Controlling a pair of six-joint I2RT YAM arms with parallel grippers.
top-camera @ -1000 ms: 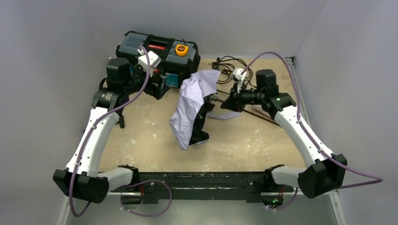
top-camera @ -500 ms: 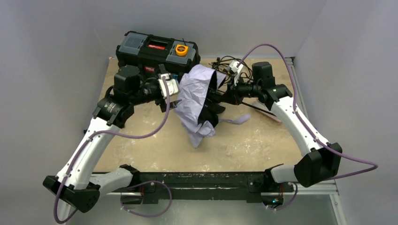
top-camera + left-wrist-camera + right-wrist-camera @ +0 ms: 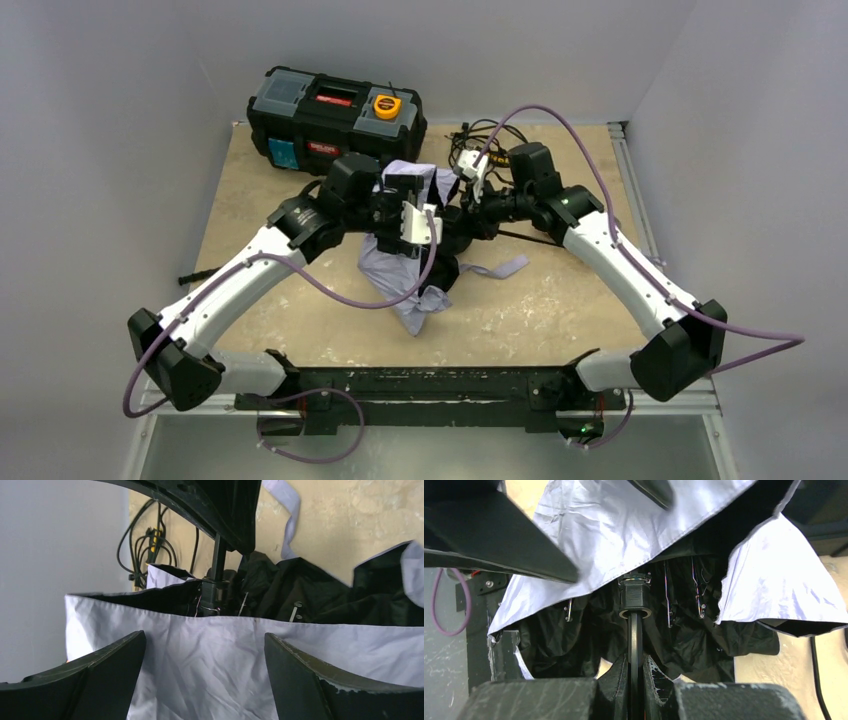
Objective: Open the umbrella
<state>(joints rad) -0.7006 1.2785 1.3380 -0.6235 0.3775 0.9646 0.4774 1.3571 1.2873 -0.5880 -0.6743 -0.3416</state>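
Observation:
The umbrella point(image 3: 395, 270) hangs half-collapsed over the middle of the table, pale lilac canopy outside, black lining inside. My right gripper point(image 3: 635, 667) is shut on its thin black shaft point(image 3: 634, 635), just below the runner point(image 3: 634, 597). My left gripper point(image 3: 205, 680) is open, its fingers point(image 3: 107, 677) spread on either side of the lilac canopy cloth point(image 3: 205, 660), close against it from the left. In the top view the left gripper point(image 3: 415, 222) sits over the canopy and the right gripper point(image 3: 470, 220) meets it from the right. The handle is hidden.
A black toolbox point(image 3: 335, 110) with a yellow tape measure stands at the back left. A tangle of black cables point(image 3: 480, 135) lies at the back centre. A thin black tool point(image 3: 195, 275) lies at the left of the tan table point(image 3: 560, 300).
My left arm has swung right, from beside the toolbox onto the canopy. My right gripper has moved left with the shaft, and the canopy has bunched lower.

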